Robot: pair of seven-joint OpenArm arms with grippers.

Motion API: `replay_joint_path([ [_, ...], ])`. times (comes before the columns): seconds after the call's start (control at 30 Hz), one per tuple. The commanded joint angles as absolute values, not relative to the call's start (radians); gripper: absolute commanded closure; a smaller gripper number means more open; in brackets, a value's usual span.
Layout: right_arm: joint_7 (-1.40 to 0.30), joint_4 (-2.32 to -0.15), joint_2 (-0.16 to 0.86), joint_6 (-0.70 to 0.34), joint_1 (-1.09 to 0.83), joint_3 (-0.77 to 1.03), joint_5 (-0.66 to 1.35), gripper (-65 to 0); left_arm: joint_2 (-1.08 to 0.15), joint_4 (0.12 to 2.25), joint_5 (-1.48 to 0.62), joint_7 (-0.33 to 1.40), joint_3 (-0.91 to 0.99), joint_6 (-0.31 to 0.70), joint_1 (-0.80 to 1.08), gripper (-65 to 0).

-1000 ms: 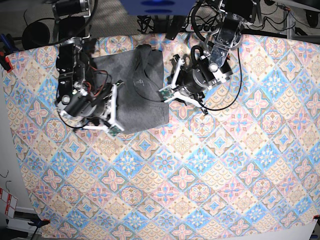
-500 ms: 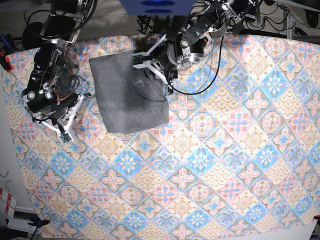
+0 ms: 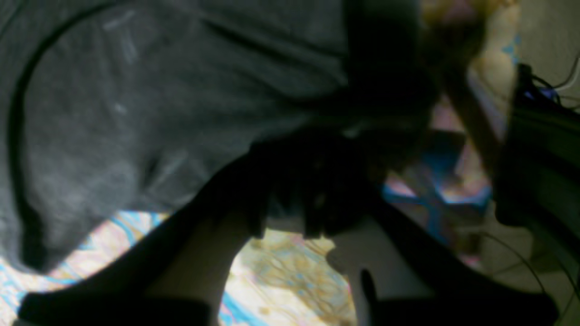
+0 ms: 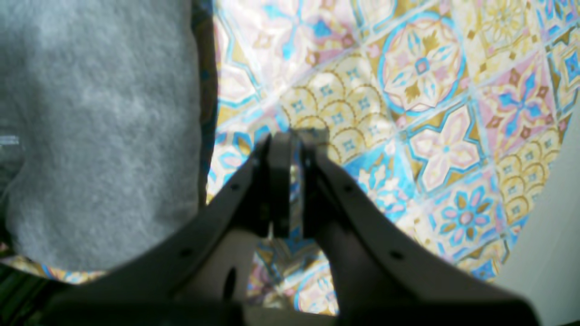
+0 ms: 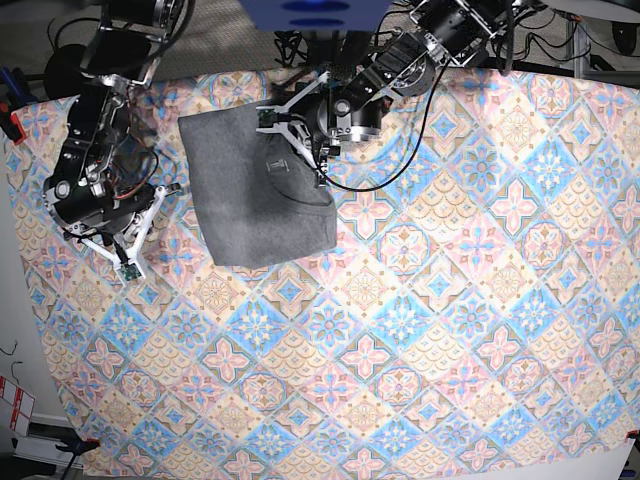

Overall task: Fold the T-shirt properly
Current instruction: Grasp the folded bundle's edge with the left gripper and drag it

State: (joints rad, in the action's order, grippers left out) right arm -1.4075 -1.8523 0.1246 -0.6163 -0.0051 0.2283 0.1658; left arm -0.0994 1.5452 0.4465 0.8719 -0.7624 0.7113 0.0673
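Note:
The grey T-shirt (image 5: 250, 200) lies folded into a rough rectangle at the back left of the table. My left gripper (image 5: 295, 145) is at the shirt's upper right part, near the collar. In the dark, blurred left wrist view its fingertips (image 3: 317, 203) appear closed on a fold of the T-shirt (image 3: 136, 113), whose edge hangs a little above the cloth. My right gripper (image 5: 130, 268) stands left of the shirt, apart from it. The right wrist view shows this gripper (image 4: 292, 136) shut and empty over the tablecloth, with the T-shirt (image 4: 90, 113) beside it.
A colourful patterned tablecloth (image 5: 400, 330) covers the whole table. Cables and arm bases (image 5: 320, 20) crowd the back edge. The table's left edge (image 5: 20, 250) lies close to the right arm.
The right arm pulled off the shirt to the left and has since stayed put. The left gripper crossed from the shirt's right side onto its upper right part and came down, staying closed.

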Motion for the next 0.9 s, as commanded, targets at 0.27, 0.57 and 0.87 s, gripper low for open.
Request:
replay_joint_path([
  [0.27,-1.396,-1.868,0.136,-0.616,0.008,0.231,0.174,-3.2,-0.045,1.409,0.45,0.858,-0.661,0.698,-0.036,-10.2],
  [0.57,-1.396,-1.868,0.151,-0.616,-0.038,0.222,0.173,-3.2,0.036,1.288,0.461,0.685,-0.513,0.698,-0.047,-10.6],
  [0.87,-1.396,-1.868,0.199,-0.616,-0.087,0.226,0.173,-3.2,0.054,1.204,0.452,0.578,-0.387,0.645,-0.105,-10.6],
])
